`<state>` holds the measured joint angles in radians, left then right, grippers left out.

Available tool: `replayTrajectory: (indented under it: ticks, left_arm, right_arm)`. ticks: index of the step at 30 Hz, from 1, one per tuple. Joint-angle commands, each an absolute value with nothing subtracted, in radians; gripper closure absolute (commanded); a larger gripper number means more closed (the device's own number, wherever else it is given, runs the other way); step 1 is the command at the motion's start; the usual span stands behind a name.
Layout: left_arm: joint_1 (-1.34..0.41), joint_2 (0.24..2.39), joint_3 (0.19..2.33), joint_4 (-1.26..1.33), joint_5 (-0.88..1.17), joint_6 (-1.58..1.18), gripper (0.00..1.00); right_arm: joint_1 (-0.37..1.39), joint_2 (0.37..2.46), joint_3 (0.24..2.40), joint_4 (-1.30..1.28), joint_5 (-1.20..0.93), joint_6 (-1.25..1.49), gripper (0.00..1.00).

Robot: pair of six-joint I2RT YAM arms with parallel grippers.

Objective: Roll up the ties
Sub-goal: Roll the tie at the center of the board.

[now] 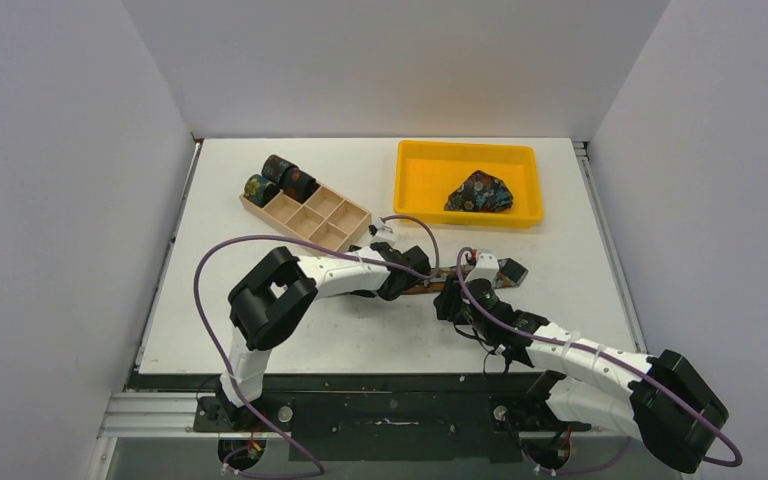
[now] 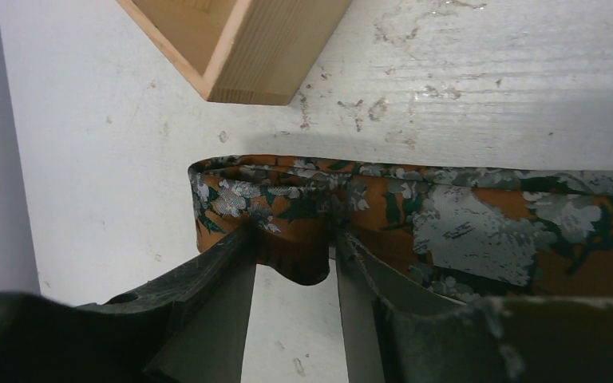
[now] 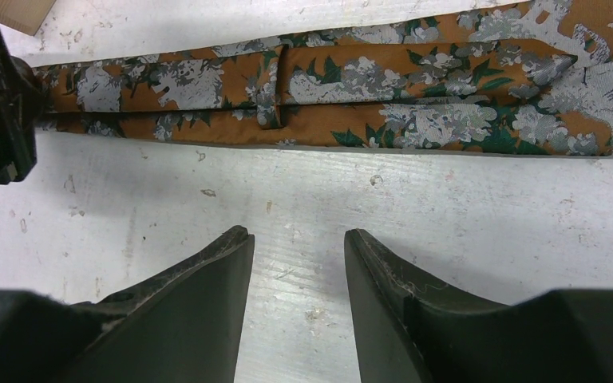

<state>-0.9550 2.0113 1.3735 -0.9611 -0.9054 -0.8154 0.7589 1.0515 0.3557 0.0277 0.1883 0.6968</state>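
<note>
My right jaws stand released over the white worktop [image 3: 303, 191], with the orange floral fabric necktie [image 3: 415, 104] lying flat just beyond their tips. My left jaws are parted too, and the necktie's folded end sits loose between them. Beyond the fold, the corner of the wooden compartment box [image 2: 247, 64] is near, with worktop between them.
</note>
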Motion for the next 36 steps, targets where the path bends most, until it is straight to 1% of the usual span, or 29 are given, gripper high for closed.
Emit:
replayTrajectory:
  ticks: [1,13,16,20,26,28,29,31,32,33,35,36]
  left_arm:
    - [-0.96,1.971,1.393,-0.888,-0.855,-0.786,0.6]
    - [-0.961,1.957,1.353,-0.746,-0.736,-0.748,0.58]
    - [-0.96,1.915,1.328,-0.718,-0.729,-0.742,0.57]
    - [-0.952,1.84,1.287,-0.702,-0.727,-0.739,0.5]
    - [-0.932,1.716,1.219,-0.702,-0.713,-0.744,0.48]
    - [-0.932,1.657,1.2,-0.723,-0.726,-0.753,0.47]
    - [-0.931,1.614,1.175,-0.728,-0.732,-0.759,0.47]
    - [-0.913,1.515,1.117,-0.716,-0.723,-0.767,0.43]
    - [-0.889,1.434,1.081,-0.69,-0.692,-0.756,0.4]
    - [-0.856,1.369,1.033,-0.646,-0.64,-0.738,0.38]
    - [-0.77,1.235,0.91,-0.503,-0.49,-0.702,0.33]
    - [-0.714,1.176,0.835,-0.424,-0.41,-0.695,0.28]
  right_arm:
    - [0.753,1.021,0.353,0.038,0.221,0.706,0.53]
    - [0.753,1.005,0.354,0.02,0.218,0.711,0.53]
    - [0.753,0.995,0.358,0.013,0.22,0.704,0.53]
    - [0.753,0.982,0.375,0.003,0.235,0.691,0.52]
    - [0.75,0.984,0.439,-0.066,0.259,0.644,0.5]
    - [0.749,0.992,0.475,-0.064,0.228,0.6,0.5]
    - [0.748,0.995,0.495,-0.054,0.18,0.578,0.5]
    - [0.747,1.005,0.523,-0.017,0.095,0.561,0.5]
    - [0.747,1.019,0.534,0.022,0.036,0.556,0.5]
    - [0.747,1.029,0.544,0.061,-0.012,0.559,0.5]
    - [0.751,1.102,0.565,0.148,-0.111,0.592,0.5]
    - [0.752,1.146,0.582,0.185,-0.146,0.611,0.51]
